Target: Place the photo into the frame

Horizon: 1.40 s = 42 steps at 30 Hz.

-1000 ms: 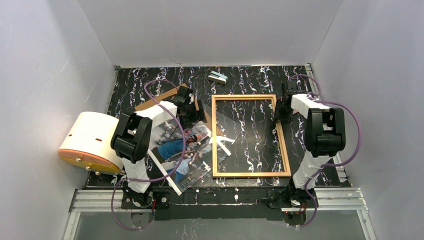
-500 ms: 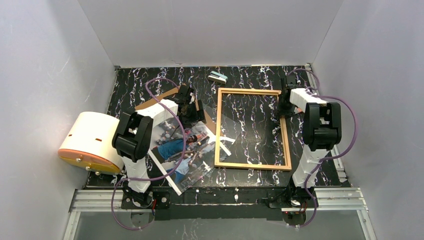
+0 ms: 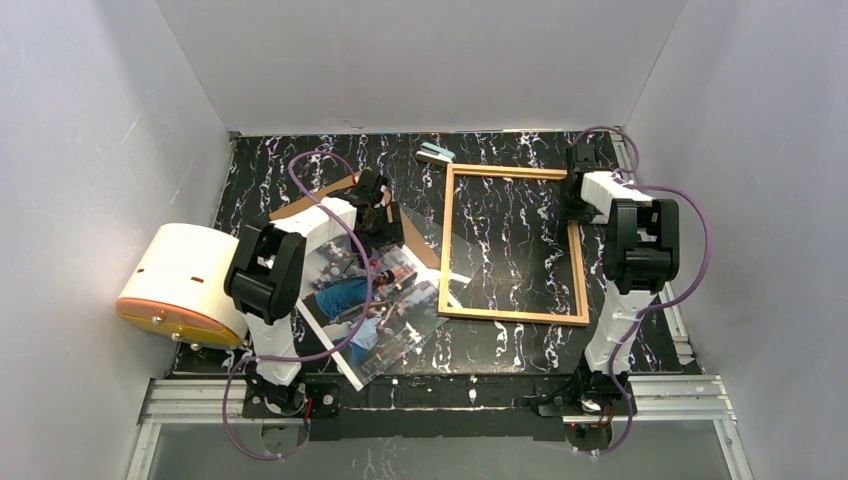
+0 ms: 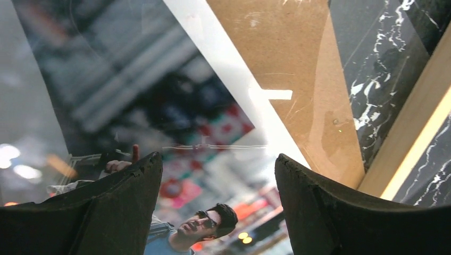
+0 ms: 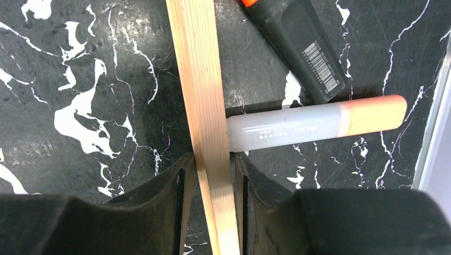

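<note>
- Frame (image 3: 513,316) of light wood lies flat on the black marbled desk (image 3: 500,352), right of the middle and turned slightly askew.
- The right hand (image 3: 573,203) is at the far part of the frame's right rail.
- In the right wrist view, the right hand (image 5: 213,159) is clamped on that rail. One dark finger presses each side of the wood (image 5: 199,69).
- A translucent marker (image 5: 314,125) with an orange cap lies crosswise just outside the rail, its pale end touching the wood.
- A black pen (image 5: 300,45) with a barcode label lies just beyond the marker, at an angle.
- The photo (image 3: 365,312) lies on the left near part of the desk, turned diagonally and partly under the left arm. It is outside the frame.
- The photo's right corner is close to the frame's near left corner. Whether they touch cannot be told.
- A brown backing board (image 3: 308,202) shows from under the photo's far end.
- The left hand (image 3: 381,217) is over the photo's far end.
- In the left wrist view, the fingers (image 4: 133,183) of the left hand (image 4: 218,159) stand well apart with nothing gripped between them.
- Below them are the glossy print (image 4: 133,101), its white border, the board (image 4: 282,69) and a stretch of frame rail (image 4: 409,154).
- A white drum-shaped object (image 3: 180,278) with an orange face sits at the desk's left edge.
- A small pale block (image 3: 435,153) lies by the far edge.
</note>
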Tool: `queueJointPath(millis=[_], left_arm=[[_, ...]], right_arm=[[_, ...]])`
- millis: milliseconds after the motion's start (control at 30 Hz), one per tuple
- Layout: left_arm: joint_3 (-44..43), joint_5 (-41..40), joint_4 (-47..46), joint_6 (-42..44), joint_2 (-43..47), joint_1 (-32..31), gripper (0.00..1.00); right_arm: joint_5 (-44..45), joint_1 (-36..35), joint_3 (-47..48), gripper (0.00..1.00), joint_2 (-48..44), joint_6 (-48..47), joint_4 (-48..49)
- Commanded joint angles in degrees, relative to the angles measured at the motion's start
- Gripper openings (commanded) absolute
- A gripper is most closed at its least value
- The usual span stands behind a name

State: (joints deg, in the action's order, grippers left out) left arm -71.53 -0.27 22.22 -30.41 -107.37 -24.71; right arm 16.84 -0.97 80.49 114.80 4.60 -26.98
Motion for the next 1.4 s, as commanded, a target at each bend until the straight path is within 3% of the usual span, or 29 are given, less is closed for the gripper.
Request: queueJointPath(millis=[0, 167, 267, 433, 633, 900, 1067, 1367], left_arm=[[-0.75, -4.96, 7.36, 1.56, -0.26, 0.70, 0.76], [-3.66, -6.43, 9.53, 2.09, 1.86, 0.72, 0.77], [-5.03, -7.26, 11.06, 2.11, 4.00, 0.87, 0.78], [-5.54, -10.42, 13.89, 0.78, 9.27, 1.22, 0.83], [-1.29, -15.75, 17.67, -5.08, 18.81, 2.13, 0.95], [9.05, -15.75, 17.65, -11.79, 30.97, 2.80, 0.98], [16.21, -9.79, 13.29, -13.12, 34.06, 2.98, 0.98], [21.64, -12.07, 15.47, -16.26, 34.29, 3.09, 0.99]], right_arm=[[3.93, 0.44, 2.40, 0.48, 1.20, -1.01, 1.18], [-0.14, 0.31, 4.90, 0.74, -3.11, 1.35, -1.94], [-2.11, -1.95, 5.52, 0.79, -6.44, 3.89, -4.18], [-12.79, -11.40, 3.61, 0.79, -11.07, 14.68, -5.86], [-29.74, -24.00, -5.03, 0.72, -15.78, 31.47, 8.15], [-39.92, -35.75, -5.64, 0.67, -7.30, 41.79, 17.79], [-37.04, -38.23, -2.68, 0.65, -2.35, 41.74, 13.66], [-23.10, -39.39, 1.65, 0.65, 0.33, 37.50, 0.68]])
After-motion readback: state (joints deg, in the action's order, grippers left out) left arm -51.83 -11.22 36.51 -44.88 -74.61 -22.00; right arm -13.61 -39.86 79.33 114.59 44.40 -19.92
